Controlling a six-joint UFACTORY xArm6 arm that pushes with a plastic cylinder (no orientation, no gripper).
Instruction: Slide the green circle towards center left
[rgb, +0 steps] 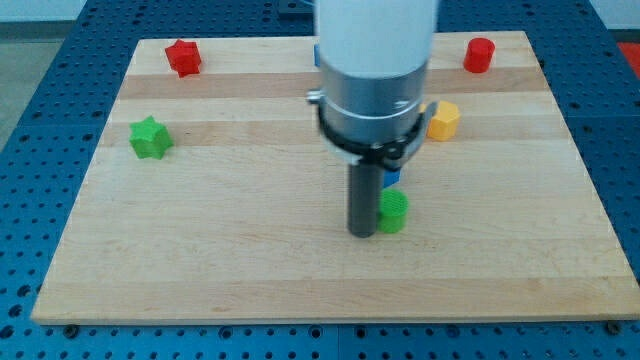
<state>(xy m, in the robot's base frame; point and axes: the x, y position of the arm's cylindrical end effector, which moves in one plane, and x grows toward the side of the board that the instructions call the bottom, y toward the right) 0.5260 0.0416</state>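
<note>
The green circle (393, 211) lies on the wooden board (200, 260), a little right of the board's middle and toward the view's bottom. My tip (361, 232) is down on the board right against the green circle's left side. The rod and the arm's white and grey body (372, 70) rise above it and hide part of the board behind. A blue block (391, 176) shows as a sliver just above the green circle, mostly hidden by the rod.
A green star (150, 137) lies at the left. A red star (183, 57) lies at the top left. A red cylinder (479, 54) lies at the top right. A yellow hexagon (442, 120) lies right of the arm.
</note>
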